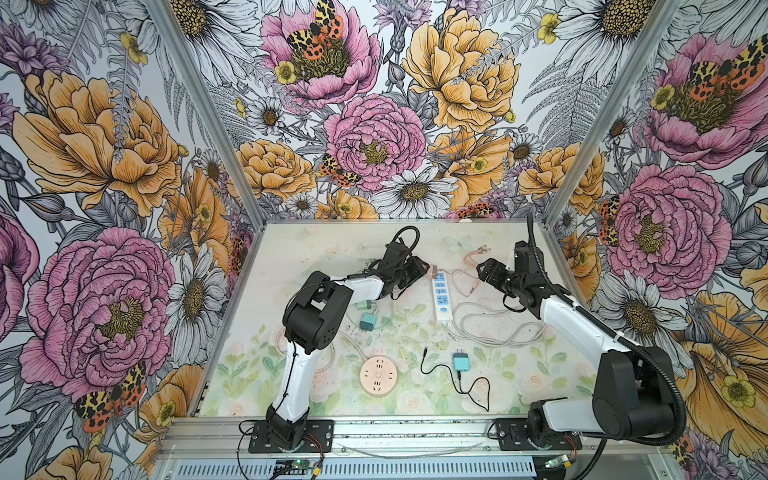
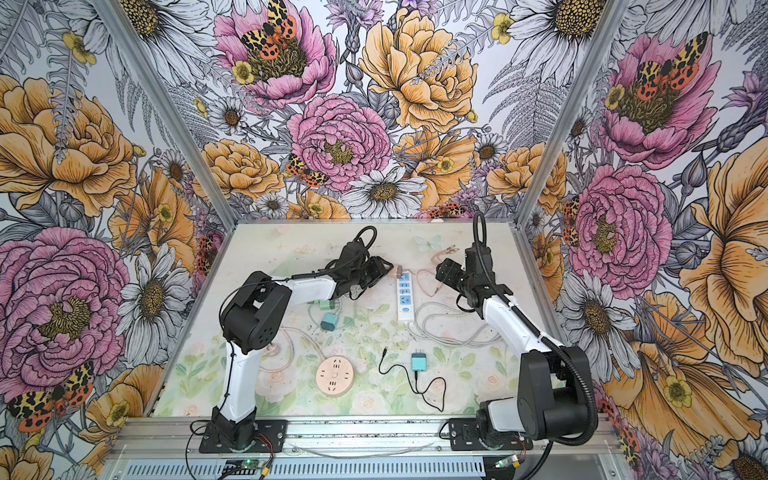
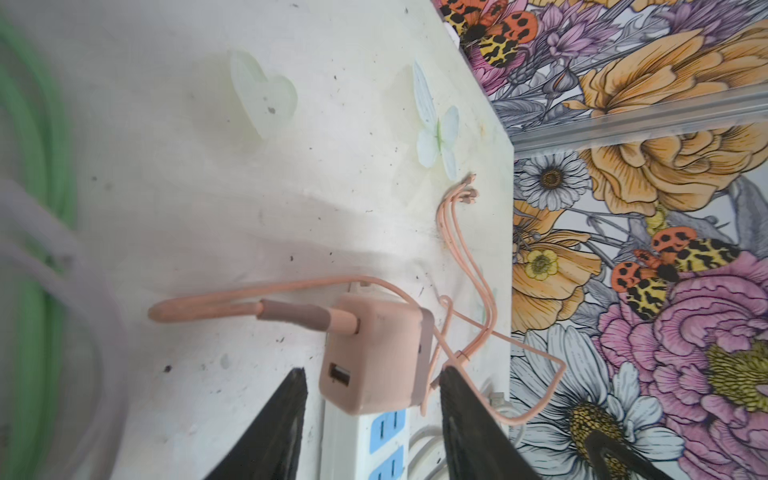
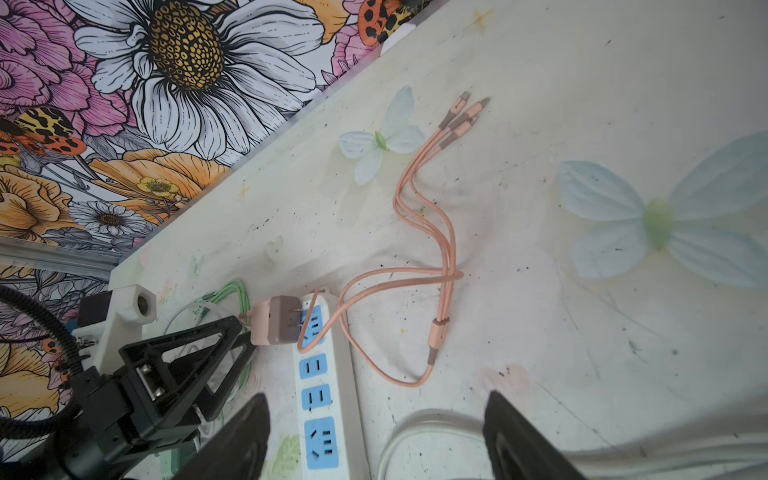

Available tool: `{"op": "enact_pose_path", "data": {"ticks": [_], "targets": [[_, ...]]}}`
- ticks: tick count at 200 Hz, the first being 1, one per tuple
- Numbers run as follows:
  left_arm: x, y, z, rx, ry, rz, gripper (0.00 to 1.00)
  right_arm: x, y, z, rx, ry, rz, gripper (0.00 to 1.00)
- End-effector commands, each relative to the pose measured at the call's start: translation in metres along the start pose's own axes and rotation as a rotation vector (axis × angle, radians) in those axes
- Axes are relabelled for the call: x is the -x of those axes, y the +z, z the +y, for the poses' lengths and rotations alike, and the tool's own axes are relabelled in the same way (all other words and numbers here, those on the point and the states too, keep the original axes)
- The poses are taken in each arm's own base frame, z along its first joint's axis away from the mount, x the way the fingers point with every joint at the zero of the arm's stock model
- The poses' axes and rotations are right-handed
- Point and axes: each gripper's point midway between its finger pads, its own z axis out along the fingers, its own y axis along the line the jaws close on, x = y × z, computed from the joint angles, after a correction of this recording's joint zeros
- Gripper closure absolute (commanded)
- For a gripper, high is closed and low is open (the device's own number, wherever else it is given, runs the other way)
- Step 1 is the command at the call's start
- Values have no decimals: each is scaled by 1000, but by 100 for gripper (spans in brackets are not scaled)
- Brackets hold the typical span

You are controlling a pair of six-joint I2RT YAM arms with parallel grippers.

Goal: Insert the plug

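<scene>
The pink plug (image 3: 374,357) stands on the far-end socket of the white power strip (image 4: 322,399) with blue sockets. In the right wrist view the plug (image 4: 272,320) shows its prongs between its brown face and that socket. My left gripper (image 3: 372,374) is open, with its jaw tips just short of the plug. In both top views it (image 1: 424,268) sits just left of the strip's far end (image 2: 404,297). My right gripper (image 4: 376,403) is open and empty, hovering over the strip's right side (image 1: 484,270).
The plug's pink three-headed cable (image 4: 419,232) loops right of the strip. A grey cord (image 1: 498,328) coils near my right arm. A round pink socket (image 1: 378,374), a teal adapter with black lead (image 1: 460,360) and two teal-green plugs (image 1: 368,321) lie nearer the front.
</scene>
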Motion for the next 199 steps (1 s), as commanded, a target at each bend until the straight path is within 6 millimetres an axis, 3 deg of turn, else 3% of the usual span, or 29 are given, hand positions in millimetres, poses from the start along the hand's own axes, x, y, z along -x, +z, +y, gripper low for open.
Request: {"op": "enact_pose_path", "data": {"ticks": [1,44,104,150,199], "targets": [[-4,11,0,-70,-43,17,46,10,-2,7,3,-30,-22,18],[-3,15,1,-72,-51,23,46,13,-1,11,11,-30,-26,18],[-6,24,-19,-241,-121,54,46,11,1,12,8,-34,-22,18],[-9,27,-14,-245,-132,61,47,9,4,13,16,-33,-14,19],[-9,28,-20,-277,-128,67,65,10,4,14,20,-33,-17,19]]}}
